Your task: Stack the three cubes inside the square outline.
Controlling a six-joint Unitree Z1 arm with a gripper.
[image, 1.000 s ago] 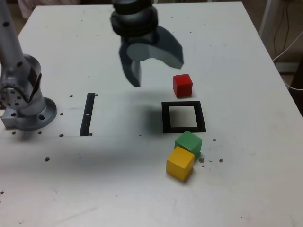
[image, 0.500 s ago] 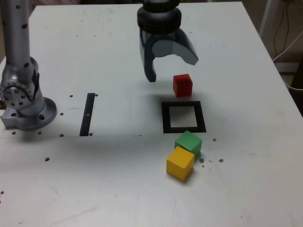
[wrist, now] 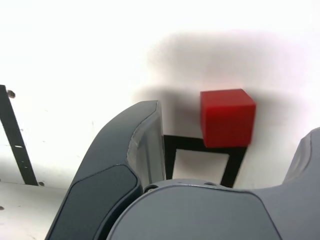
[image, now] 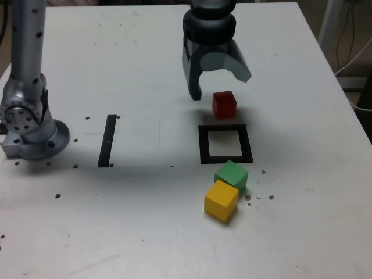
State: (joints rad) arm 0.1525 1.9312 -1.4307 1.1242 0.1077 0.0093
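Note:
The red cube (image: 224, 104) sits on the white table just beyond the square outline (image: 203, 145), a thick black frame with a white centre. The green cube (image: 232, 174) and the yellow cube (image: 221, 200) touch each other on the near side of the outline. My gripper (image: 221, 84) hangs open just above and behind the red cube, holding nothing. In the wrist view the red cube (wrist: 227, 117) lies between my two dark fingers (wrist: 140, 145), at the far edge of the square outline (wrist: 170, 150).
A thin black strip (image: 107, 140) lies on the exterior view's left, also seen as the strip (wrist: 14, 135) in the wrist view. The arm's grey base (image: 29, 125) stands at the left edge. Cables hang beyond the table's right edge (image: 349, 116).
The gripper has travelled toward the exterior view's right and come down close over the red cube. The cubes have not moved.

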